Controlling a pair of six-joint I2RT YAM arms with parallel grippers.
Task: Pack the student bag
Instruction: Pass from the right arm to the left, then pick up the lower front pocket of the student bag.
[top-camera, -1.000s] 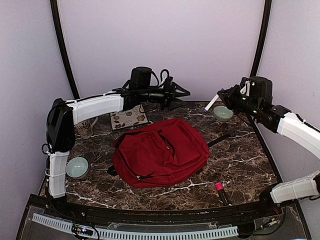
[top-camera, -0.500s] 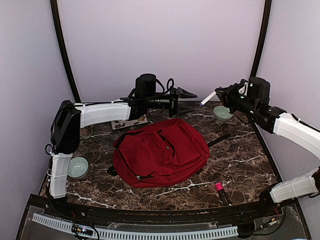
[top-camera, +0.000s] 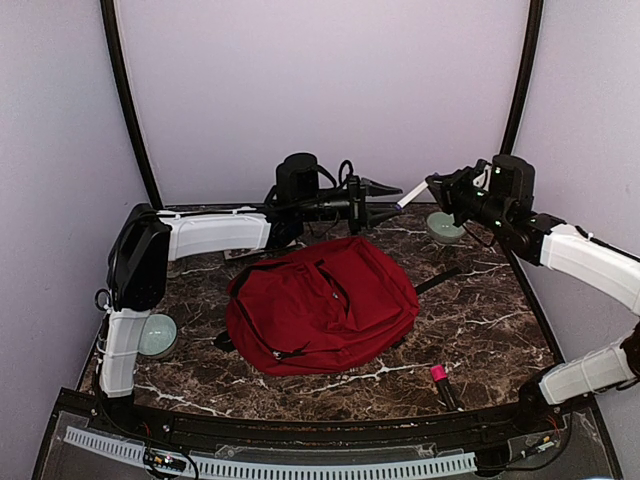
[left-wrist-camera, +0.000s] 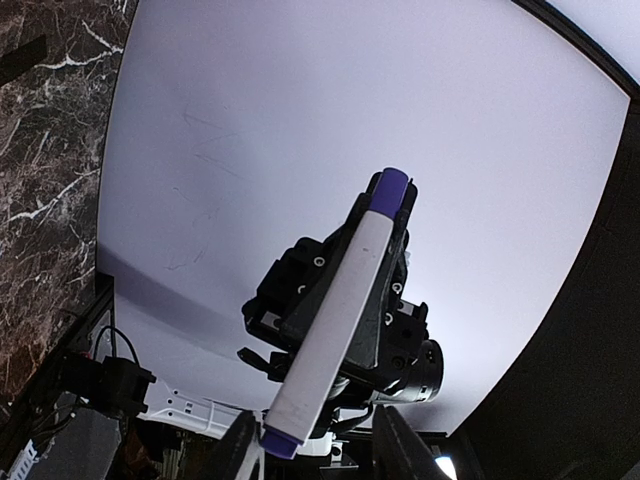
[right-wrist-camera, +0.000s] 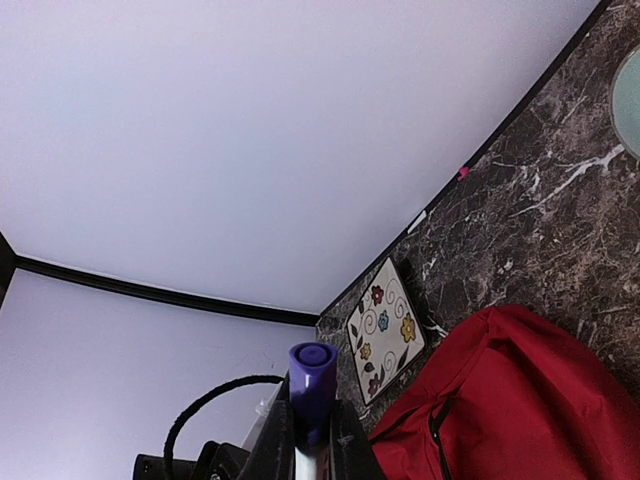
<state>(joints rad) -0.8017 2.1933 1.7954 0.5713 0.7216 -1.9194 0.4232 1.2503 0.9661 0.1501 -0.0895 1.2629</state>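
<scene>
The dark-red student bag (top-camera: 320, 305) lies flat in the middle of the table; its corner also shows in the right wrist view (right-wrist-camera: 520, 400). My right gripper (top-camera: 437, 190) is raised at the back right, shut on a white marker with purple ends (top-camera: 410, 195), its cap between the fingers (right-wrist-camera: 312, 385). My left gripper (top-camera: 388, 198) reaches right above the bag's far edge, open, jaws facing the marker's tip. In the left wrist view the marker (left-wrist-camera: 340, 320) points at me, its near end just inside the left gripper's (left-wrist-camera: 315, 425) spread fingers, not gripped.
A green bowl (top-camera: 157, 335) sits at the left by the left arm's base, and another (top-camera: 445, 228) at the back right. A floral tile (right-wrist-camera: 385, 325) lies behind the bag. A pink-capped black pen (top-camera: 441, 385) lies front right. A black strap (top-camera: 438, 280) trails right of the bag.
My left arm has swung right and stretched out toward the right gripper. My right gripper has moved the marker a little left, so its tip now meets the left jaws.
</scene>
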